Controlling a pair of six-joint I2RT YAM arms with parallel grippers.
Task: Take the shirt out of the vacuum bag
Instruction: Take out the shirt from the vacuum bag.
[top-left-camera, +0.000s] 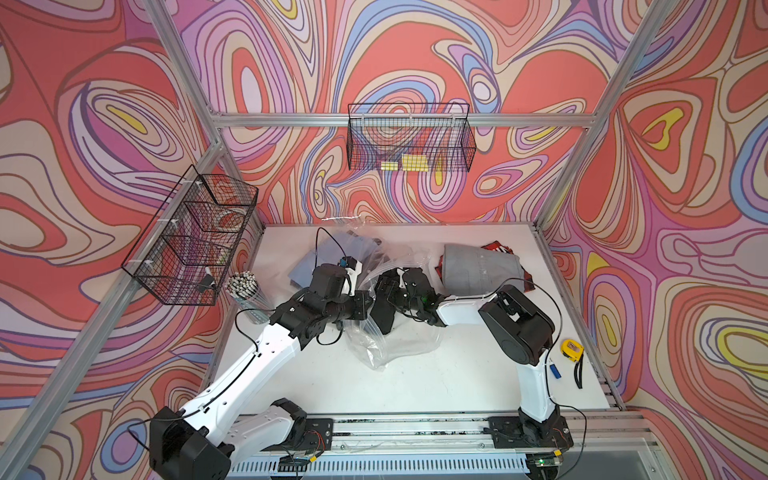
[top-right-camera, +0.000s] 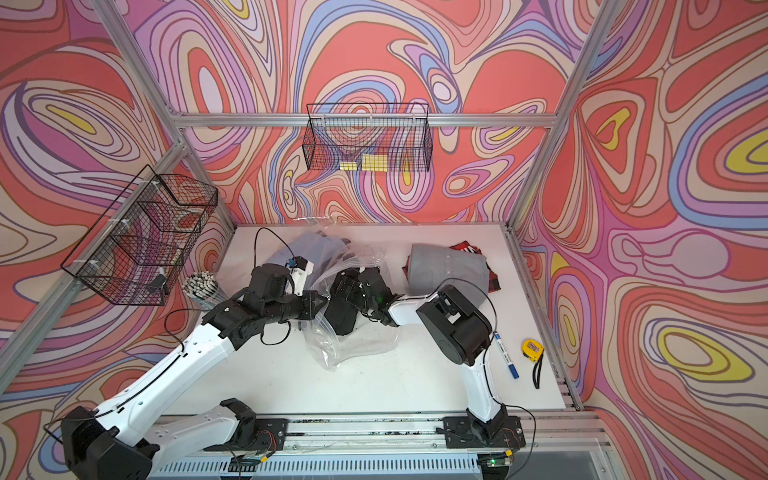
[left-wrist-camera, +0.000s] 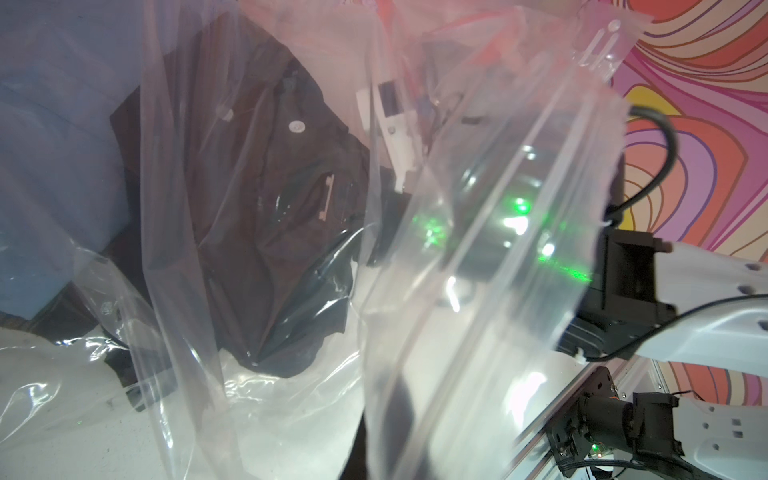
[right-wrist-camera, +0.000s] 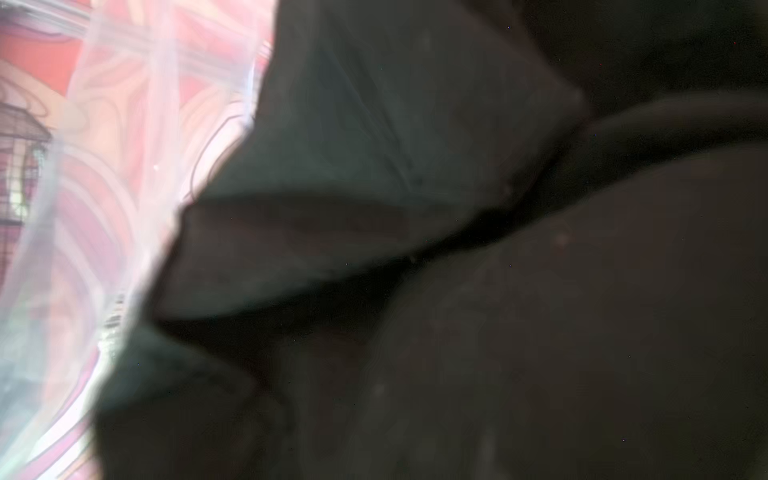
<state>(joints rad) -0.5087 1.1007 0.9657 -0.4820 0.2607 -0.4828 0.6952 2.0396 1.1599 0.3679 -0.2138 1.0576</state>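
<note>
White table (top-left-camera: 415, 382), dark shirt (left-wrist-camera: 266, 232), buttons (left-wrist-camera: 296, 126) left wrist only

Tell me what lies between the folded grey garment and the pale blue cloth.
Crumpled film of the large transparent plastic vacuum bag and the right arm's black wrist lie there, shown in both top views.

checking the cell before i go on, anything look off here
The vacuum bag lies crumpled mid-table, with the dark shirt bunched behind its film. In the right wrist view, dark cloth fills most of the picture, close to the lens. Nothing looks spilled or torn.
</note>
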